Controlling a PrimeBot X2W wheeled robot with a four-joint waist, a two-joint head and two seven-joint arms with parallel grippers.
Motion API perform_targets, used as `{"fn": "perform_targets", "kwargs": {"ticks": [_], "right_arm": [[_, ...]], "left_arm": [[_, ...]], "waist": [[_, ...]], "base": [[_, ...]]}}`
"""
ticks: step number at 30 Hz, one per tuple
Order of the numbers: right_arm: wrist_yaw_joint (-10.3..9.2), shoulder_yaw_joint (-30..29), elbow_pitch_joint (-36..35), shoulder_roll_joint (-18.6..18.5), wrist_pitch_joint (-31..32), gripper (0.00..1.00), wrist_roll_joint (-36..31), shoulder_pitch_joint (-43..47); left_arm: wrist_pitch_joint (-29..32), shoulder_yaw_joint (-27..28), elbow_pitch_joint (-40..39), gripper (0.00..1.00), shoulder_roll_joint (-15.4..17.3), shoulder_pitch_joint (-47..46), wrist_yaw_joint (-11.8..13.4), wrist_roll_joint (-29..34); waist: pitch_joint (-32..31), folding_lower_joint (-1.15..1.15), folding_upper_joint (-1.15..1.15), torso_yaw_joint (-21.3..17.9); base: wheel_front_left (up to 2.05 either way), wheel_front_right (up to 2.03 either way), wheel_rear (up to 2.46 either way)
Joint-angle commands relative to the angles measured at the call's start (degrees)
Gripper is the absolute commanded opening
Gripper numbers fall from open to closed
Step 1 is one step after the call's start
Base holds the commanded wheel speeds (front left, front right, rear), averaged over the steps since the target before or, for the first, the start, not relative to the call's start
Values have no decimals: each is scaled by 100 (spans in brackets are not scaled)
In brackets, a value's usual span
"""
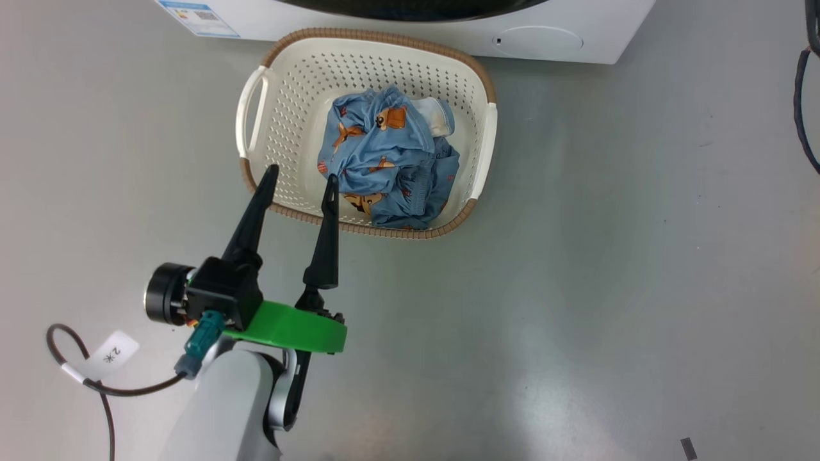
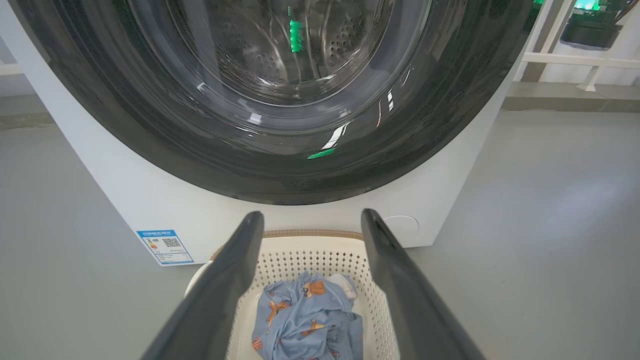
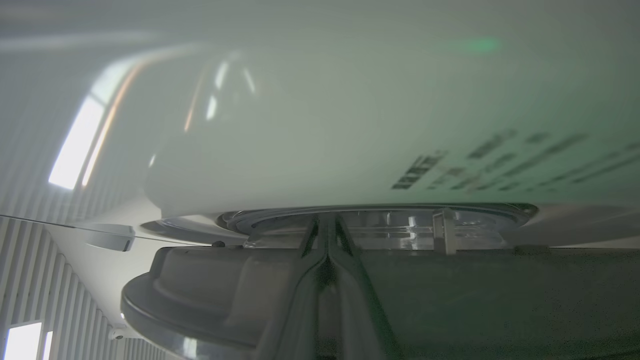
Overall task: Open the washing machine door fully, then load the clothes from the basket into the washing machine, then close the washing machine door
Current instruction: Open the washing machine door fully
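Head view: the basket (image 1: 288, 96) sits just in front of the washing machine (image 1: 448, 32), long side along its front, with the clothes (image 1: 384, 160) bunched inside and the left gripper (image 1: 302, 173) spread over its far-from-machine rim. Left wrist view: the washing machine door (image 2: 150, 130) is ajar, glass facing out. Right wrist view: the right gripper (image 3: 327, 235) is pinched together, its fingers in the gap between the door and the machine.

Smooth grey floor (image 1: 640, 256), lightly glossy, with soft pale glare patches. Small dark strip (image 1: 688, 448) lying flat on it at the head view's lower right corner. In the left wrist view, white-barred frame (image 2: 575, 59) at upper right, standing on a low grey ledge (image 2: 550, 97) above floor level. In the right wrist view, pale ribbed panelling (image 3: 30, 270) at left, with a bright rectangular pane (image 3: 22, 342) low in it.
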Motion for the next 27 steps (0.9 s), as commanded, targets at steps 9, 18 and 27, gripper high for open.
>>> {"fn": "perform_targets", "kwargs": {"ticks": [9,18,27], "right_arm": [[9,147,-2,172,438,0,-128,-135],[9,239,-82,205,1055,0,-115,-14],[9,277,-405,255,1506,0,-66,443]], "left_arm": [[-46,153,-197,100,113,-71,86,-11],[-46,236,-192,100,113,-69,87,49],[-46,301,-147,100,113,-42,72,116]], "waist": [[7,0,0,-8],[-16,0,0,-106],[-152,0,0,-205]], "base": [[0,0,0],[0,0,0],[0,0,0]]}}
